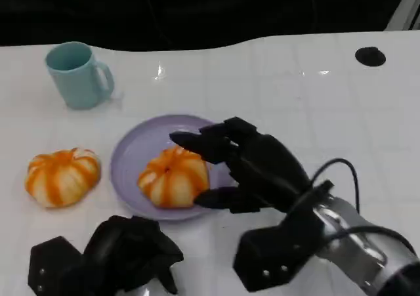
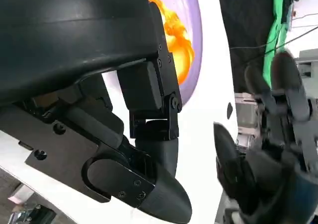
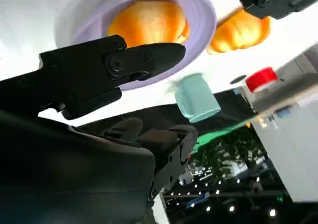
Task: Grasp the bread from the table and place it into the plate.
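An orange-and-white striped bread (image 1: 172, 178) lies on the purple plate (image 1: 131, 151) at the table's middle. A second, similar bread (image 1: 62, 176) sits on the table left of the plate. My right hand (image 1: 252, 165) hovers at the plate's right side, with its fingers spread above and below the bread on the plate and gripping nothing. The right wrist view shows a black finger (image 3: 124, 60) over the plate (image 3: 198, 15), with the bread (image 3: 149, 23) beyond it. My left hand (image 1: 128, 250) stays near the front edge, fingers curled in and empty, with the bread (image 2: 174, 40) showing past it.
A light blue mug (image 1: 79, 75) stands at the back left. A small black round mark (image 1: 371, 56) is on the table at the back right. The white table ends in darkness at the back.
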`<state>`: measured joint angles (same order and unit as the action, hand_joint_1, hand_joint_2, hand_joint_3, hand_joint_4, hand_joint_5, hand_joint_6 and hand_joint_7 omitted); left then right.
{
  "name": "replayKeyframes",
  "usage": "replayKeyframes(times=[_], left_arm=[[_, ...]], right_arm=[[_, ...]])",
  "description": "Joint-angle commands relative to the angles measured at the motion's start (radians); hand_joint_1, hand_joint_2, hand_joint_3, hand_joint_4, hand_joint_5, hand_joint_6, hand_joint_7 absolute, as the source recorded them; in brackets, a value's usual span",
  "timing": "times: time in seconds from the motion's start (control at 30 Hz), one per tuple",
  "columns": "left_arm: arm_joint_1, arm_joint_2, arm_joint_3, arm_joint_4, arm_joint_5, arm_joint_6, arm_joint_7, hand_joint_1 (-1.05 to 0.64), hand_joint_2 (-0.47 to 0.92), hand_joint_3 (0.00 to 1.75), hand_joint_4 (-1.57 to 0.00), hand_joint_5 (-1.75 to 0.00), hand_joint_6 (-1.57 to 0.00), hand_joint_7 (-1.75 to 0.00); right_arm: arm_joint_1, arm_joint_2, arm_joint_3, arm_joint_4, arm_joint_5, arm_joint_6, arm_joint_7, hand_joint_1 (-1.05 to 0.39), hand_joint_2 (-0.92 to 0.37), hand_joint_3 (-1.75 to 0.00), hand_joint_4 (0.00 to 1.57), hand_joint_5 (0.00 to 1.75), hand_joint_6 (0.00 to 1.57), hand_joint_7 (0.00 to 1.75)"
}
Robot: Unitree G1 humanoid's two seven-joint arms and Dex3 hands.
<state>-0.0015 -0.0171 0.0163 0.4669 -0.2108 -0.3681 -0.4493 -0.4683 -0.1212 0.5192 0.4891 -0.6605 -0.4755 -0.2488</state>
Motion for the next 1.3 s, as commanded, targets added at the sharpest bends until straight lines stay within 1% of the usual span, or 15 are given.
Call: replayKeyframes(times=[0.03,0.13,0.23,0.27,0.33,0.37,0.4,0.47,0.5,0.57,0.63,0.7,0.83,1.1,1.3], left_arm=[[0.007,0.013,0.006,-0.001,0.008,-0.004,0.009,-1.05,0.80,0.01,-1.49,-0.95,-1.57,-0.49],[0.006,0.012,0.006,0.002,0.010,-0.010,0.009,-1.05,0.80,0.01,-1.49,-0.95,-1.57,-0.49],[0.007,0.010,0.005,0.003,0.012,-0.017,0.006,-1.05,0.80,0.01,-1.49,-0.95,-1.57,-0.49],[0.007,0.009,0.004,0.003,0.011,-0.017,0.005,-1.05,0.80,0.01,-1.49,-0.95,-1.57,-0.49],[0.009,0.007,0.004,0.000,0.010,-0.014,0.005,-1.05,0.80,0.01,-1.49,-0.95,-1.57,-0.49],[0.011,0.006,0.003,-0.004,0.009,-0.010,0.006,-1.05,0.80,0.01,-1.49,-0.95,-1.57,-0.49],[0.013,0.004,0.002,-0.009,0.009,-0.006,0.008,-1.05,0.80,0.00,-1.49,-0.95,-1.57,-0.48],[0.016,0.002,0.000,-0.016,0.008,-0.001,0.010,-1.05,0.79,0.00,-1.49,-0.95,-1.57,-0.48],[0.018,0.001,-0.001,-0.020,0.010,0.001,0.011,-1.05,0.79,0.00,-1.49,-0.95,-1.57,-0.48],[0.021,0.001,-0.002,-0.025,0.011,0.003,0.013,-1.05,0.79,0.00,-1.49,-0.95,-1.57,-0.48],[0.022,0.001,-0.002,-0.029,0.010,0.006,0.012,-1.05,0.79,0.00,-1.49,-0.95,-1.57,-0.48],[0.023,0.001,-0.003,-0.032,0.010,0.009,0.012,-1.05,0.79,0.00,-1.49,-0.95,-1.57,-0.48],[0.025,0.000,-0.004,-0.042,0.013,0.020,0.017,-1.05,0.79,0.00,-1.49,-0.95,-1.57,-0.48],[0.026,0.003,-0.009,-0.046,0.017,0.020,0.022,-1.05,0.80,0.01,-1.49,-0.95,-1.57,-0.48],[0.029,0.006,-0.008,-0.051,0.015,0.025,0.021,-1.05,0.81,0.01,-1.49,-0.95,-1.57,-0.48]], right_arm=[[0.113,-0.036,-0.069,-0.101,0.112,-0.050,0.036,-0.49,-0.92,-0.13,0.35,0.77,0.60,0.17],[0.172,-0.044,-0.104,-0.144,0.172,-0.075,0.064,-0.44,-0.92,-0.12,0.44,0.83,0.69,0.21],[0.215,-0.042,-0.137,-0.155,0.248,-0.118,0.094,-0.37,-0.91,-0.14,0.51,1.01,0.77,0.28],[0.234,-0.047,-0.149,-0.161,0.274,-0.130,0.110,-0.31,-0.87,-0.22,0.57,1.14,0.79,0.37],[0.263,-0.058,-0.170,-0.169,0.313,-0.147,0.141,-0.23,-0.63,-0.72,0.65,1.26,0.69,0.74],[0.274,-0.063,-0.180,-0.171,0.325,-0.155,0.153,-0.21,-0.55,-0.87,0.66,1.30,0.66,0.85],[0.286,-0.067,-0.189,-0.174,0.335,-0.158,0.165,-0.19,-0.50,-0.98,0.68,1.43,0.65,1.00],[0.306,-0.072,-0.207,-0.176,0.346,-0.165,0.180,-0.19,-0.47,-1.07,0.68,1.64,0.65,1.18],[0.317,-0.074,-0.217,-0.177,0.352,-0.167,0.187,-0.19,-0.46,-1.08,0.68,1.69,0.66,1.23],[0.340,-0.075,-0.232,-0.188,0.371,-0.153,0.208,-0.21,-0.46,-1.10,0.72,1.73,0.64,1.37],[0.366,-0.078,-0.248,-0.202,0.400,-0.134,0.241,-0.23,-0.50,-1.06,0.73,1.74,0.61,1.45],[0.386,-0.081,-0.262,-0.213,0.413,-0.124,0.261,-0.24,-0.52,-1.03,0.72,1.75,0.59,1.50],[0.422,-0.089,-0.285,-0.234,0.420,-0.115,0.284,-0.27,-0.53,-1.02,0.71,1.75,0.59,1.52],[0.502,-0.114,-0.328,-0.275,0.427,-0.114,0.317,-0.27,-0.54,-1.07,0.69,1.75,0.53,1.57],[0.569,-0.110,-0.352,-0.315,0.466,-0.091,0.342,-0.28,-0.56,-1.08,0.70,1.75,0.52,1.59]])
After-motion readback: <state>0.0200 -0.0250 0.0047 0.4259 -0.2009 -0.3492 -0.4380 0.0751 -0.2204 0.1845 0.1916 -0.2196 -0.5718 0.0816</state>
